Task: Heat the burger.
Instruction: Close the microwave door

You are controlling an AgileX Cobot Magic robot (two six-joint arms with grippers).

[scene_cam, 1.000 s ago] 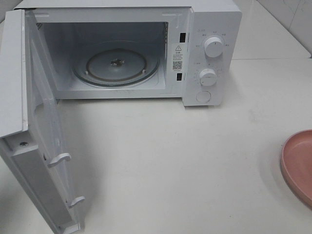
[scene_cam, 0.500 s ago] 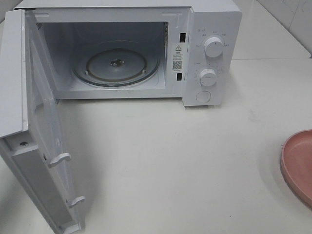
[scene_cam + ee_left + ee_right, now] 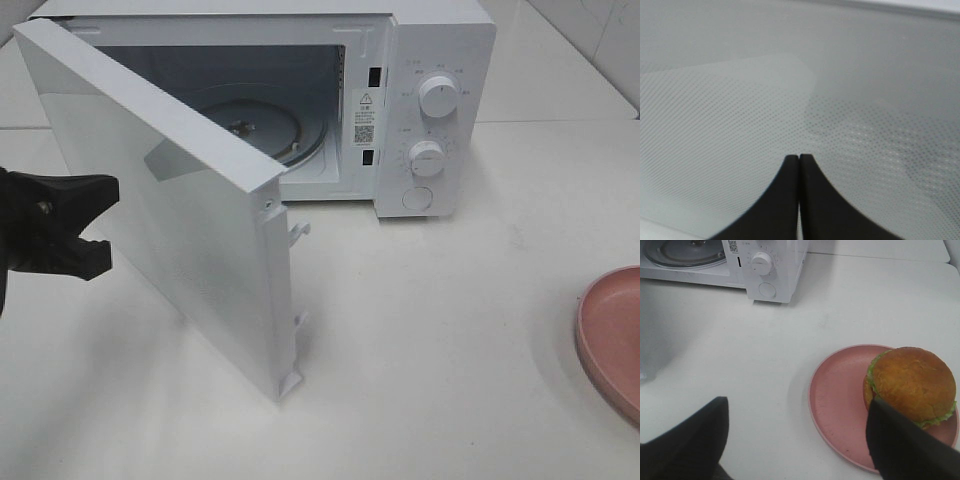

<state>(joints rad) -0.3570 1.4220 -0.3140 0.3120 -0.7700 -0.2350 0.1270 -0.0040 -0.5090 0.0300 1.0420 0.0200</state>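
With the burger (image 3: 912, 385) on the pink plate (image 3: 840, 400) on the desk (image 3: 430, 330), the closed, empty left gripper (image 3: 799, 159) presses the microwave door (image 3: 170, 200), half-shut on an empty oven; the wide-spread right gripper (image 3: 797, 435) should load it first.

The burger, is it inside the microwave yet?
No, the burger sits on the pink plate on the table, away from the microwave.
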